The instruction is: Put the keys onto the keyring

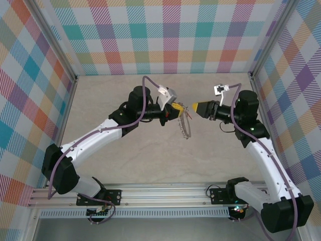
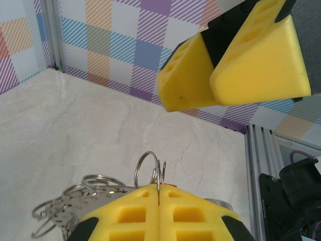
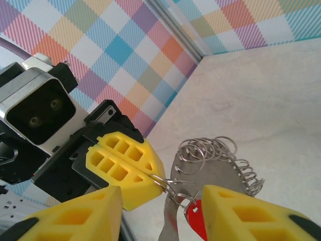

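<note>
Over the pale table (image 1: 165, 160) the two arms meet nose to nose near its middle. The left gripper (image 1: 178, 109) is pinched tight on the keyring (image 1: 186, 126), which hangs below its tips edge-on (in the right wrist view it reads as a fan of small silver loops). The right gripper (image 1: 196, 108) faces it with jaws parted. The keys (image 3: 193, 220), the red tag plainest, sit at the ring just ahead of those parted fingers.
</note>
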